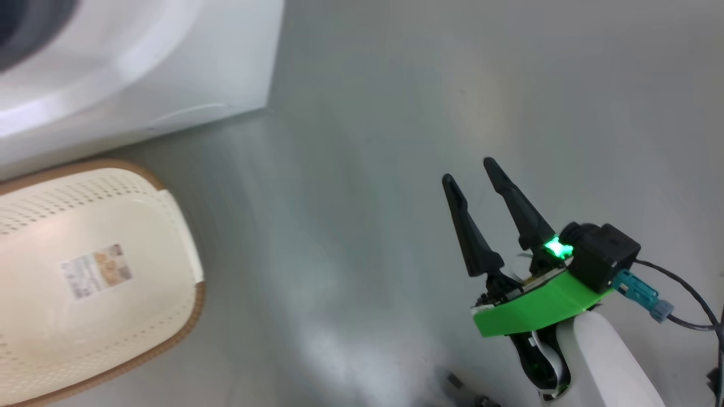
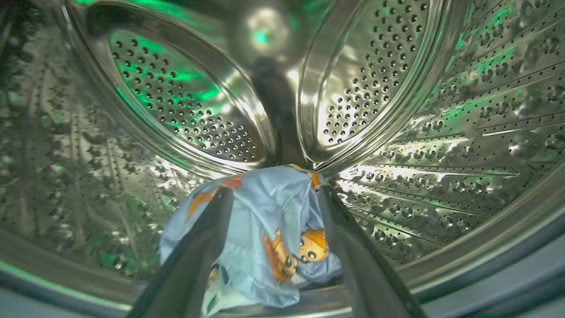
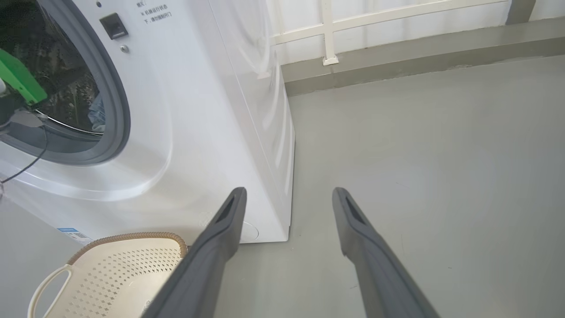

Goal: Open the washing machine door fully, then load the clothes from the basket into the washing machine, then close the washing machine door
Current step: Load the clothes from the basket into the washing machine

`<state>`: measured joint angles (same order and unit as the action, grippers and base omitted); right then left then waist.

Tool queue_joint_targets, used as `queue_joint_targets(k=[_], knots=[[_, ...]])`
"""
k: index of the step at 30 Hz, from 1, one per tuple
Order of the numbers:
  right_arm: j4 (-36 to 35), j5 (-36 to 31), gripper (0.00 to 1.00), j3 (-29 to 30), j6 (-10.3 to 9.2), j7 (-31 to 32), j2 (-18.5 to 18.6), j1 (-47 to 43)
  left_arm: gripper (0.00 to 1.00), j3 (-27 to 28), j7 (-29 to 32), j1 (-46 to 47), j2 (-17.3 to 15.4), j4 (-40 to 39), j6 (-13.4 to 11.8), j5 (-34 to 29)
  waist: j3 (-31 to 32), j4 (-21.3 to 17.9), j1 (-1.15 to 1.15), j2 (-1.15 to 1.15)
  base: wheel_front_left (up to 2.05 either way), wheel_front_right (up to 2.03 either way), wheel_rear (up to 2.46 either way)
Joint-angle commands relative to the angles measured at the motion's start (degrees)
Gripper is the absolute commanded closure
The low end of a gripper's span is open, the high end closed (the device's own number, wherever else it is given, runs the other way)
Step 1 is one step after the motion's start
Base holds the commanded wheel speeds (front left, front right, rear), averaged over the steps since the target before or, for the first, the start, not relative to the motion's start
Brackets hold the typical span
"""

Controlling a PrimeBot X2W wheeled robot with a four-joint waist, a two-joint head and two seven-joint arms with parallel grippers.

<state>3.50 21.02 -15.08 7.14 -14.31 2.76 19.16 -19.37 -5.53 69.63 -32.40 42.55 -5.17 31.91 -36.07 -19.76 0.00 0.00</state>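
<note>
At the far left we see the white washing machine (image 1: 141, 68). Just below it in the head view the basket (image 1: 113, 186) stands on the grey floor (image 1: 367, 169), close to the machine's front. The part of it we can see holds no cloth, only a paper sticker (image 1: 96, 271) on its bottom. The clothes (image 2: 282, 247) lie inside the steel drum (image 2: 185, 110), a crumpled blue bundle with orange figures, sitting low at the front, right by the drum's lip. Our left gripper (image 2: 274, 191) reaches into the drum with its fingers spread wide, one on each side of the bundle, and we see no pinch on the cloth. We judge the bundle light, soft and limp: it will sag and trail from whatever point we lift, and a loose corner could drape over the grey gasket (image 3: 117, 101) and get trapped by the door. If it needs moving deeper, we would close on the thick gathered fold at the top of the heap. A thin flat hem could slip out of the smooth fingers, though a plain push from the front would do as well. Further right, our right gripper (image 1: 469, 171) hangs over bare floor, well apart from machine and basket, fingers wide and holding nothing.
</note>
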Motion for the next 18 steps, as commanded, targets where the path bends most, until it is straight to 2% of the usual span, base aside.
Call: queue_joint_targets(k=[1, 9, 18], knots=[[-1.0, -0.7, 0.00, -0.4, 0.35, -0.7, 0.1, -2.3, 0.00, 1.8, -1.1, -2.8, -2.6, -3.1, -1.0, 0.7, 3.0, 2.9, 0.00, 0.00, 0.00, 0.00, 0.00], [-0.9, -2.9, 0.00, 2.8, 0.35, -0.7, 0.1, -4.6, 0.00, 4.4, -5.8, -21.4, -1.7, -19.1, -6.6, 3.3, 7.3, 6.8, 0.00, 0.00, 0.00, 0.00, 0.00], [-0.5, -5.7, 0.00, 4.5, 0.35, -0.7, 0.1, -7.0, 0.00, 5.4, -8.0, -44.6, 0.6, -39.5, -15.7, 3.1, 13.0, 10.5, 0.00, 0.00, 0.00, 0.00, 0.00]])
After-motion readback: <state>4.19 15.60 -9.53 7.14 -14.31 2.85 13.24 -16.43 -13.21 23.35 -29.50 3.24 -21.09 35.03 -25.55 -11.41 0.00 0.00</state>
